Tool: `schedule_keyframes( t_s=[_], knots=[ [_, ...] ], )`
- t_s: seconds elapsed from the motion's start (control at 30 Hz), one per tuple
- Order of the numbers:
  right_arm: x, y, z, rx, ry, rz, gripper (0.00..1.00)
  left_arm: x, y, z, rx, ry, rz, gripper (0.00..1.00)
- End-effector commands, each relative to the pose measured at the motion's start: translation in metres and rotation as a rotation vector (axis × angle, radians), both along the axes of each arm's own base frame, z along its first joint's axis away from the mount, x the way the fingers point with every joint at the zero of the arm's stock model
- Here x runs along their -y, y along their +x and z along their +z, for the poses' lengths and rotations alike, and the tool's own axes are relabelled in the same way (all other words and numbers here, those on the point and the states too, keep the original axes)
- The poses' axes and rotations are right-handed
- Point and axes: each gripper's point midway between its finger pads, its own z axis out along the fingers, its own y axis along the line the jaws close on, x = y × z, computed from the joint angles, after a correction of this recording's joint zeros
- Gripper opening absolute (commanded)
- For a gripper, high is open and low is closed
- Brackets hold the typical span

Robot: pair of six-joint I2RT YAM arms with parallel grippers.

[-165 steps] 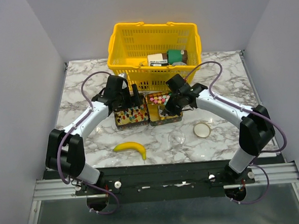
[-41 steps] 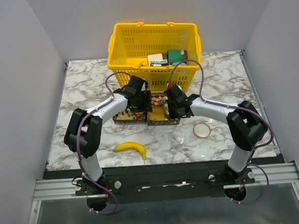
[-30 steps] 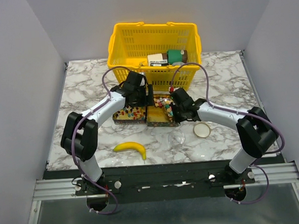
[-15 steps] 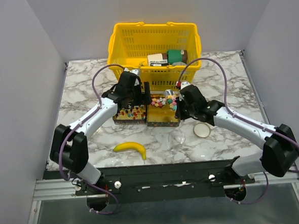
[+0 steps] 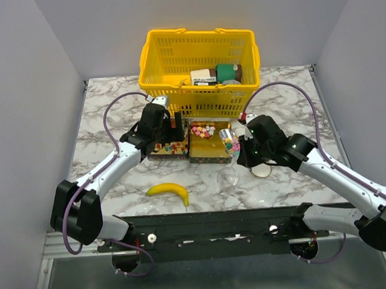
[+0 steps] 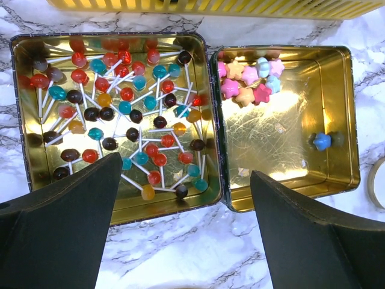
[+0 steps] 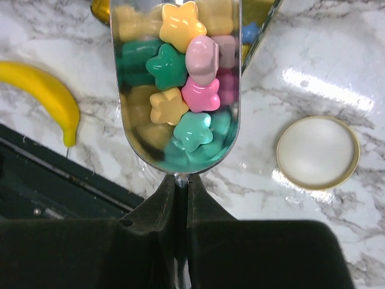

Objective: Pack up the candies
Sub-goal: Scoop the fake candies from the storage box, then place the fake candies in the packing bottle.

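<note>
You're mid-transfer: your right gripper [image 7: 180,194] is pinching the handle of the scoop [image 7: 135,144], which is carrying the star candies [image 7: 187,84] just beside the gold tin [image 6: 289,138]. Your left gripper [image 6: 185,174] is hanging wide open over the tins. Next up is probably tipping into the clear container [image 5: 229,177], so be keeping it level.

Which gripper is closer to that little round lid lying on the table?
Right. The right gripper hovers just beside the lid, holding a scoop; the left gripper is farther off, above the two tins.
</note>
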Motion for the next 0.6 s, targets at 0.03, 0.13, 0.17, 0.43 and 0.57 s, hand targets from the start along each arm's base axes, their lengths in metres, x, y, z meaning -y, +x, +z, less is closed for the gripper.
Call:
schedule_keyframes(
  t_s=[0.03,0.13,0.17,0.43,0.57],
  knots=[
    [0.005,-0.046,-0.013,-0.14,0.019,0.056,0.01,-0.003,0.009,0.004,0.039,0.014,0.021,0.99],
    [0.001,-0.063,-0.021,-0.191,0.024,0.082,0.01,-0.003,0.009,0.002,0.033,0.014,0.021,0.99],
    [-0.001,-0.066,-0.022,-0.2,0.025,0.093,0.01,-0.003,0.009,0.001,0.029,0.015,0.02,0.99],
    [-0.006,-0.095,-0.043,-0.353,0.041,0.111,0.01,-0.005,0.009,-0.002,0.025,0.027,0.024,0.99],
    [-0.004,-0.103,-0.049,-0.404,0.033,0.095,0.01,-0.006,0.01,-0.002,0.025,0.033,0.028,0.99]
  ],
)
